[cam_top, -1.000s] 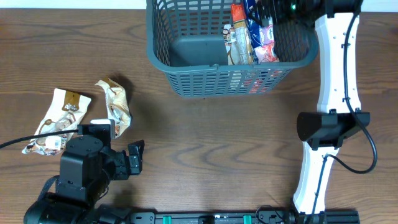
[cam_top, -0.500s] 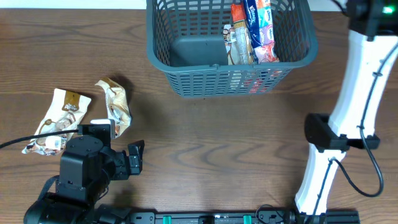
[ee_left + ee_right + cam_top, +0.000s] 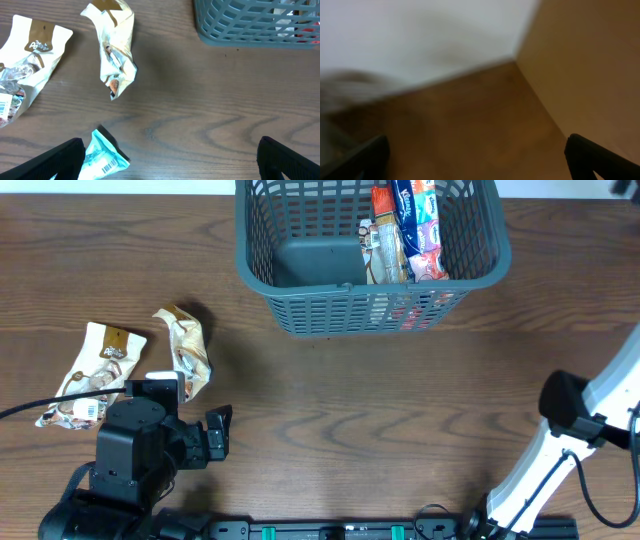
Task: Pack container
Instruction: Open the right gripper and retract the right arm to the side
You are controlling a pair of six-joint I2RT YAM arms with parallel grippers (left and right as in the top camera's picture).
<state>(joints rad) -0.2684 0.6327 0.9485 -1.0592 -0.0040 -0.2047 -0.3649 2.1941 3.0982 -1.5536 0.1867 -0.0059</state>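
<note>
The container [image 3: 366, 311], a dark grey-blue slotted basket, stands at the table's far middle and shows as a corner [image 3: 250, 26] in the left wrist view. Several snack packets [image 3: 405, 235] lie in its right half. On the table at the left are a crumpled beige packet [image 3: 187, 350] [image 3: 116, 50], a flat beige packet [image 3: 95, 370] [image 3: 27, 60] and a teal packet [image 3: 105, 157]. My left gripper [image 3: 170, 162] is open just in front of these, its left finger next to the teal packet. My right gripper [image 3: 482, 160] is open with nothing in it and is outside the overhead view.
The left arm [image 3: 135, 445] sits at the near left edge. The right arm [image 3: 580, 405] leans out past the table's right edge. The right wrist view is blurred, showing only brown surface and pale wall.
The right arm has swung from above the basket out to the right, and its gripper has left the overhead view. The left arm and the packets have not moved.
</note>
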